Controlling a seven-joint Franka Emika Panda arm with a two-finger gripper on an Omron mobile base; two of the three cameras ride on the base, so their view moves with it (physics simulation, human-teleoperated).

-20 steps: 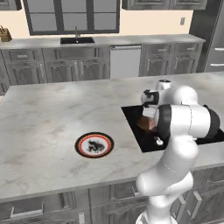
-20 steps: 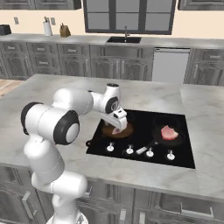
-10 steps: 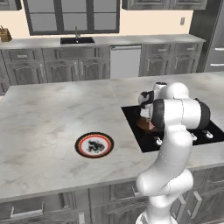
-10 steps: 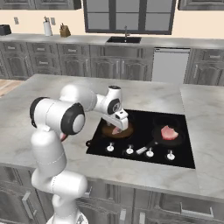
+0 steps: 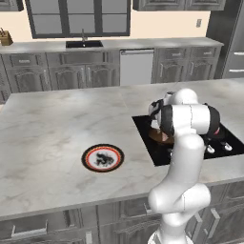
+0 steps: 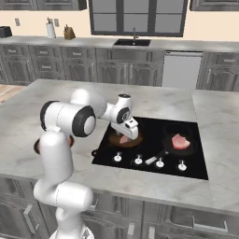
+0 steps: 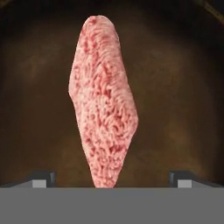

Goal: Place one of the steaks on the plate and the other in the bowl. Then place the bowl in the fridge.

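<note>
Steak [image 7: 104, 103] under the hand camera presents as a long, pointed slab of coarse, grainy pink-red meat, lying in a round brown pan [image 6: 125, 138] with a dull, smooth base. Gripper [image 7: 112, 178] stands directly above this steak with its jaws spread wide, one dark fingertip [image 7: 42, 179] to each side of the meat and apart from it; nothing is held. From the right base camera, the pan sits on the left side of a flat, glossy black cooktop [image 6: 154, 161] with a row of pale knobs along its front edge. A second steak [image 6: 180, 141], thick and oval, rests in a black frying pan [image 6: 173, 147] on the right side of the same cooktop, well apart from the first. Plate [image 5: 103, 158], flat and round with a black rim, orange-red ring and patterned white centre, lies bare on the island counter [image 5: 57, 128], left of the cooktop and well apart from it. Counter surface is pale grey veined marble with a matt finish. Room beyond has grey panelled cabinets [image 5: 43, 71], a sink with tap [image 5: 84, 43] under a dark window, and a pale appliance front [image 5: 136, 66] set in the cabinet run against cream walls. Steel fridge side [image 5: 236, 43] shows at the far right of the left base camera.
</note>
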